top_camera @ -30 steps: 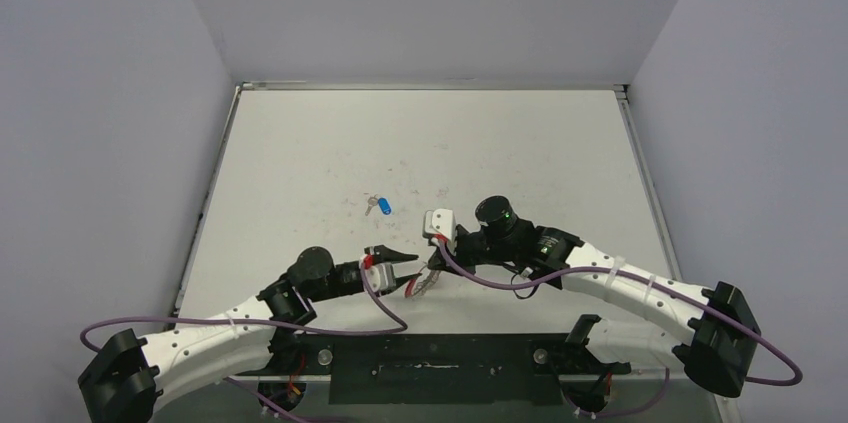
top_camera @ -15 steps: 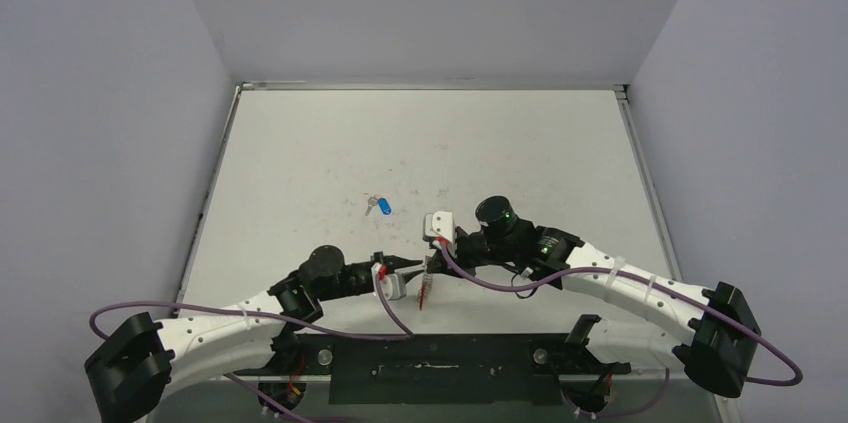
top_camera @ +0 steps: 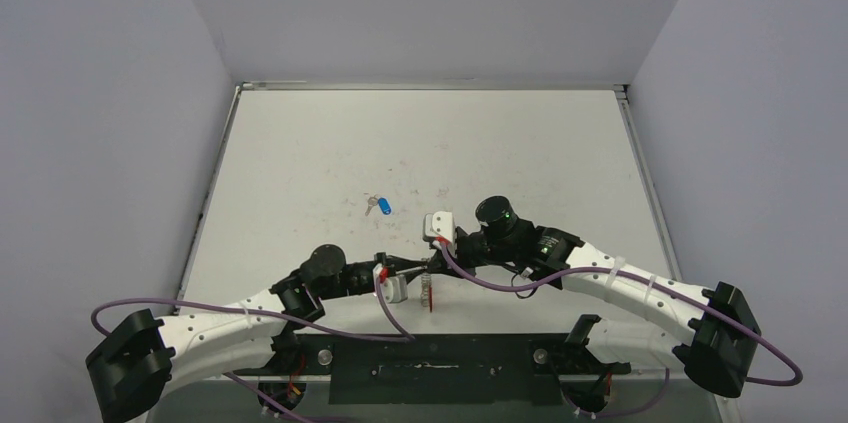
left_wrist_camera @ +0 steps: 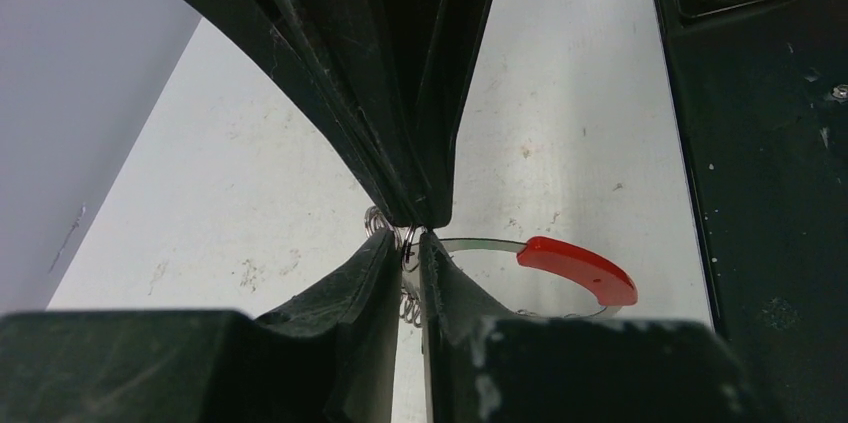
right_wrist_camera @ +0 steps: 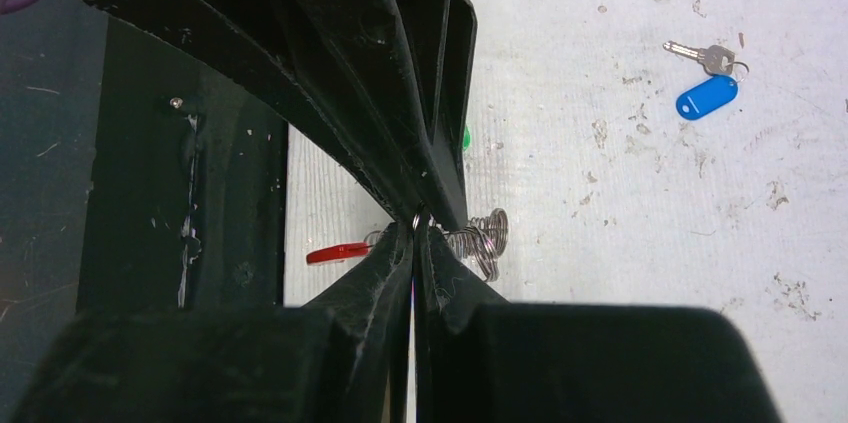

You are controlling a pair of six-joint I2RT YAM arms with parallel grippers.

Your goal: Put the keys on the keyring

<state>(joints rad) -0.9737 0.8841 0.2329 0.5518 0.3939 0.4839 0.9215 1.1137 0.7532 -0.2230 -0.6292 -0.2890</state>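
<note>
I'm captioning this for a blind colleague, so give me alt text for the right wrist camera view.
The right gripper pinches the silver coiled keyring, with the left gripper's fingers meeting it from the top of the frame. The ring's red sleeve shows to the left, and a blue-headed key lies apart on the white table.

Only a sliver of the green plastic key head (right_wrist_camera: pixel 466 137) shows past the left gripper (right_wrist_camera: pixel 424 207); its metal blade is hidden. That gripper also covers part of the silvery coiled-wire keyring with a red sleeve (left_wrist_camera: pixel 577 270).
</note>
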